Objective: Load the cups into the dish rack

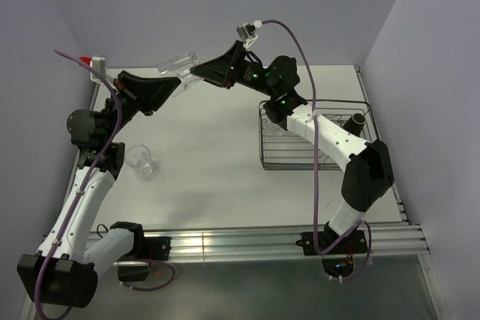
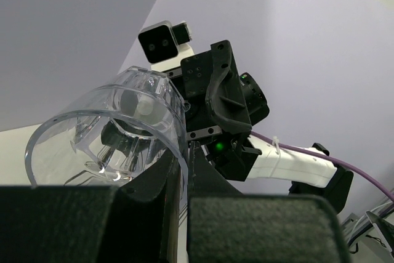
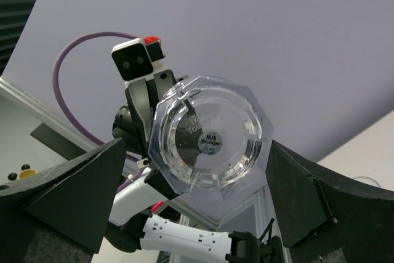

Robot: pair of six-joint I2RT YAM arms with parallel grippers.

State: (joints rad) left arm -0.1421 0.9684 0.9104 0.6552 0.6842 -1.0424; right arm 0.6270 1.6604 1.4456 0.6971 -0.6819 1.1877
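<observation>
Clear faceted tumbler [image 1: 178, 62] is in the air, lying on its side, well left of the dark grey wire dish rack [image 1: 262, 140] and toward its far side.

Left gripper [image 1: 174, 79] is clamped on the tumbler's wall at the rim; in the left wrist view the wall runs down into the narrow gap between its pads.

The long axis runs from one gripper to the other. The mouth faces the left wrist, and the octagonal base with its sticker faces the right wrist square-on.

Right gripper [image 1: 202, 70] is spread wide, one finger on either side of the base. I cannot tell if it touches.

The right arm is nearer the rack, its forearm lying over it.

Judgement: hand-over. The right gripper must close across the base end before the left lets go.

Second clear tumbler [image 1: 140, 160] stands on the white bench [image 1: 217, 155], well left of the rack. Dark brown mug [image 1: 358, 121] rests in the rack's far right corner.
</observation>
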